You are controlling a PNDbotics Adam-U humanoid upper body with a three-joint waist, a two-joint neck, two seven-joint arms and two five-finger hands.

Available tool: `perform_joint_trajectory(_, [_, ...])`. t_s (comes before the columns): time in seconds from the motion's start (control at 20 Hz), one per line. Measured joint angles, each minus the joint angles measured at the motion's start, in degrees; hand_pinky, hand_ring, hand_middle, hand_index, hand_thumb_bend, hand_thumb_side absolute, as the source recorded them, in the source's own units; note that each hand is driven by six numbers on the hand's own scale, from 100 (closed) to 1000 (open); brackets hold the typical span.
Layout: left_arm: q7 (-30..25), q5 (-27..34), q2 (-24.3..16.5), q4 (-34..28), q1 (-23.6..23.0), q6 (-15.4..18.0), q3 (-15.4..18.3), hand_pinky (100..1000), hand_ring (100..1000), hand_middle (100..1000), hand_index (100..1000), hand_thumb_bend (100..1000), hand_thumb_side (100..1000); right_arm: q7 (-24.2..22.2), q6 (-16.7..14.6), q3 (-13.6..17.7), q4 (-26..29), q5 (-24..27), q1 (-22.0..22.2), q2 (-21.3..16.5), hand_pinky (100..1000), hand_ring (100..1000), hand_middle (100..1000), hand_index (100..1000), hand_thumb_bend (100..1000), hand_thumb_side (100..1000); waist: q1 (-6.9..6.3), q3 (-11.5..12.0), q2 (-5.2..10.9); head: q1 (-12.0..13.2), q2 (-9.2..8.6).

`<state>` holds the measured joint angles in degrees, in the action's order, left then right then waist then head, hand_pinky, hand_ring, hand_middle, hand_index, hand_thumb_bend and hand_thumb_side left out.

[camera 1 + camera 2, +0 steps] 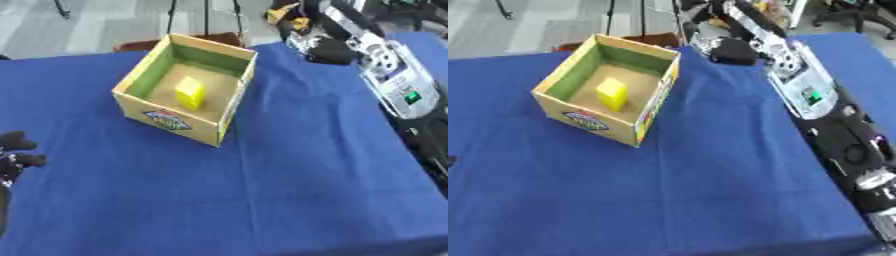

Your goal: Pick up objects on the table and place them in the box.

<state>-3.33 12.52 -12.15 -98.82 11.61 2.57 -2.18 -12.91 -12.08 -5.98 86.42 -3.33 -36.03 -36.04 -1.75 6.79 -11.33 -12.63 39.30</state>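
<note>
**Yellow block lies in the box; right arm stretched to the far edge of the table**

Left eye view: I look down on a table covered by a blue cloth (262, 190). An open cardboard box (166, 119) stands upright on the far left part of the cloth, turned so that one corner points toward me, with a printed label on its near wall. Inside, on the box floor, lies a yellow block (189, 92), near the middle and apart from the walls. My left hand (16, 152) shows at the left edge, low in the picture, dark, with its fingers partly open and nothing between them. My right arm comes in from the right side and reaches away from me to the far edge of the table, past the box's right side.

Right eye view: the right arm runs as a long diagonal from the lower right corner to the top middle. My right hand (726, 49) is a dark mass at the far table edge, just beyond the box's far right corner; I cannot tell how its fingers stand or whether it holds anything. The left hand is almost out of this picture.
</note>
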Motion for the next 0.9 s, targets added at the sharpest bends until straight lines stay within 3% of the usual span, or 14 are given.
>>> perform_joint_trajectory(0.35, [0.2,0.0,0.0,0.1,-0.1,0.1,0.3,729,516,585,741,627,922,0.9,2.1,1.9,3.3,3.0,2.8,0.1,830,674,756,867,100,560,-0.32,-0.5,-0.48,1.0,0.44])
perform_joint_trajectory(0.9, [0.2,0.0,0.1,0.1,-0.5,0.1,0.3,728,516,585,740,638,930,1.8,3.5,2.4,5.2,3.4,4.5,1.0,809,644,727,850,100,527,-0.64,-0.5,-1.09,1.5,0.96])
